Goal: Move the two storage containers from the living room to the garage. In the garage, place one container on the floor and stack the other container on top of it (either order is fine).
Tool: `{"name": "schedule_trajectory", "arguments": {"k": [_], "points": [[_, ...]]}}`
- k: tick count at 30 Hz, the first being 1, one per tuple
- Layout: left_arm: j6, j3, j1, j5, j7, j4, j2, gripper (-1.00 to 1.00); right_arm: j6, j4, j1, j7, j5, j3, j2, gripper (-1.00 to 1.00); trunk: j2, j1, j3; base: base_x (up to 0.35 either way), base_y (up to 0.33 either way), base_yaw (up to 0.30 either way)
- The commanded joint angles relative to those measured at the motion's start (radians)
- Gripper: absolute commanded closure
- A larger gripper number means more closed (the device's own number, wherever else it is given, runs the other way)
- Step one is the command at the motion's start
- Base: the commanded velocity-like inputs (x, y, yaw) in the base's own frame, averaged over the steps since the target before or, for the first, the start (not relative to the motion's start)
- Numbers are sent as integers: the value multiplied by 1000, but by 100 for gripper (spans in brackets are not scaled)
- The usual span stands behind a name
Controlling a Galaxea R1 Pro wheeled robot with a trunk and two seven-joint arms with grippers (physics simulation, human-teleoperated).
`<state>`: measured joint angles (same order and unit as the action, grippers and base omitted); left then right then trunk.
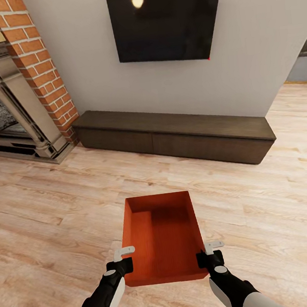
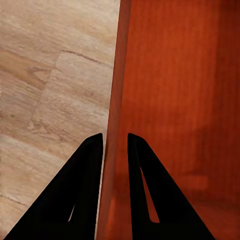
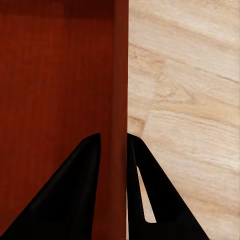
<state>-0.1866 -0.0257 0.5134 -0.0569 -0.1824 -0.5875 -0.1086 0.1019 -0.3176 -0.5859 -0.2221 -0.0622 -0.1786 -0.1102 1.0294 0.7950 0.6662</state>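
Observation:
One orange-red storage container (image 1: 161,234) is directly in front of me over the living room's light wood plank floor (image 1: 50,209), open top facing up and nothing inside. My left gripper (image 1: 125,265) is shut on its left side wall (image 2: 115,100), one finger inside and one outside. My right gripper (image 1: 208,257) is shut the same way on the right side wall (image 3: 120,75). In the wrist views the left gripper (image 2: 115,142) and right gripper (image 3: 114,142) each pinch the thin ribbed wall. The second container and the garage are out of view.
A long dark low bench (image 1: 175,134) runs along the white wall ahead, under a black flat TV (image 1: 168,19). The red-brick fireplace (image 1: 16,93) stands at the left. An opening to another room (image 1: 305,62) shows at the far right.

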Motion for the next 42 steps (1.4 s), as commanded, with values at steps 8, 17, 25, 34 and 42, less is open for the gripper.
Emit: {"name": "schedule_trajectory", "arguments": {"k": [8, 17, 25, 34, 42], "points": [[10, 8, 0, 22, -19, -8, -1, 100, -8, 2, 0, -3, -16, 3, -1, 100, 1, 0, -1, 0, 0, -13], [9, 9, 0, 20, -20, -8, -2, 100, -10, 2, 0, -5, -19, 3, -2, 100, 1, 0, -12, 0, 0, -103], [10, 9, 0, 20, -20, -12, 0, 100, -8, 2, 0, -8, -19, 2, -2, 100, 1, 0, -24, 0, 0, -106], [10, 11, 0, 20, -20, -53, 0, 100, -7, 2, 0, -7, -21, 2, -2, 100, 1, 0, -37, 0, 0, -52], [10, 12, 0, 20, -20, -55, 0, 100, -7, 2, 0, -5, -22, 2, -2, 100, 1, 0, -49, 0, 0, -1]]}}
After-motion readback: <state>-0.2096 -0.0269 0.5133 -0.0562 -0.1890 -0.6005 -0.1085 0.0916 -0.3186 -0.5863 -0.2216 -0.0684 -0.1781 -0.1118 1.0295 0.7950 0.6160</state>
